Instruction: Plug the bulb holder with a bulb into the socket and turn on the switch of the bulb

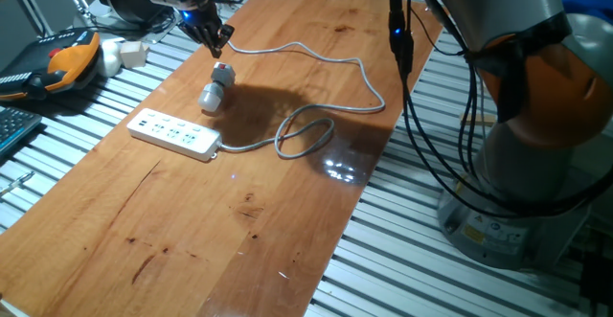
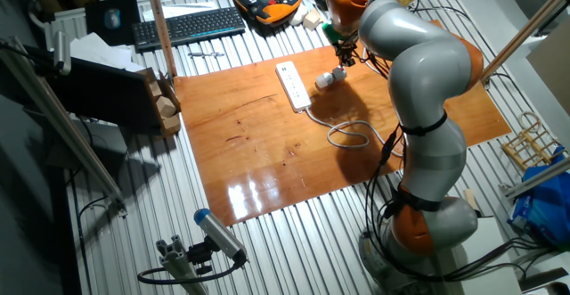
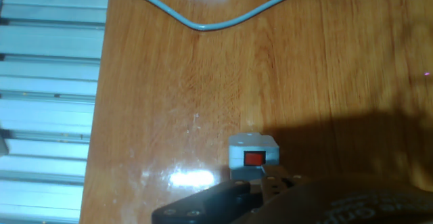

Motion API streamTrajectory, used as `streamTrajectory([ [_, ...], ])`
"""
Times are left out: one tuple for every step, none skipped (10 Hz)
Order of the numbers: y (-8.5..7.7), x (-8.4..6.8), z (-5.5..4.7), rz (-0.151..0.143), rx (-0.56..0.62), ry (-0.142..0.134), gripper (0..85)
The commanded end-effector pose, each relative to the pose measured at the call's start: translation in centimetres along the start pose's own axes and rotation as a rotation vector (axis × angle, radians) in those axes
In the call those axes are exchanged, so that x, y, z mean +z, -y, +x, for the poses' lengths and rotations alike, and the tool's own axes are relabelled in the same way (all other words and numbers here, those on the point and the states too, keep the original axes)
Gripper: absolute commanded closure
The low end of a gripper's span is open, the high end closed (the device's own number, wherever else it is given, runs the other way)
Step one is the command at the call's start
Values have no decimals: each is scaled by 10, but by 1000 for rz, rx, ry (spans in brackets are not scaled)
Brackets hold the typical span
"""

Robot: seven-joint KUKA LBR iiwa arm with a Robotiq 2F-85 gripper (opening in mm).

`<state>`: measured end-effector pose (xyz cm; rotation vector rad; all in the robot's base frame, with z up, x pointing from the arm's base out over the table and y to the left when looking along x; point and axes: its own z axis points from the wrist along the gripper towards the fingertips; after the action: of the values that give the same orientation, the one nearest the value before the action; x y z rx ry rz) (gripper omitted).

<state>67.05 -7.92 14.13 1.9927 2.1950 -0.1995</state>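
1. I see the orange-brown wooden tabletop (image 1: 239, 221) as varnished and glossy, with visible grain, dark streaks and bright lamp reflections at its near right edge.
2. The small white boxy plug adapter with its round bulb (image 1: 215, 91) looks like smooth plastic; its red switch reads matt in the hand view.
3. The long flat white power strip (image 1: 174, 133) seems smooth, slightly shiny plastic, and its grey cable (image 1: 311, 130) looks rubbery and matt.
4. Around the board, the ribbed silver bench (image 1: 412, 260) reads as brushed metal.
5. The black two-finger gripper (image 1: 215, 39) looks dull and dark.
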Motion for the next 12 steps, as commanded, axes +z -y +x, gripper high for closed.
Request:
streamTrajectory([
  [0, 0, 0, 1, -6, 4, 850],
  [-1, 1, 0, 9, -3, 0, 850],
  [-1, 2, -1, 9, 1, -2, 850],
  [-1, 5, -3, 9, 2, 1, 850],
  [-2, 8, -4, 7, 7, 2, 850],
  [-2, 12, -6, 0, 15, -10, 850],
  [-3, 13, -7, -1, 21, -11, 850],
  [-3, 12, -6, 0, 15, -12, 850],
  [-3, 11, -5, -18, 19, -4, 850],
  [-4, 11, -5, -24, 26, 10, 510],
  [-4, 11, -4, -23, 35, 22, 340],
  [-5, 11, -4, -21, 42, 31, 340],
])
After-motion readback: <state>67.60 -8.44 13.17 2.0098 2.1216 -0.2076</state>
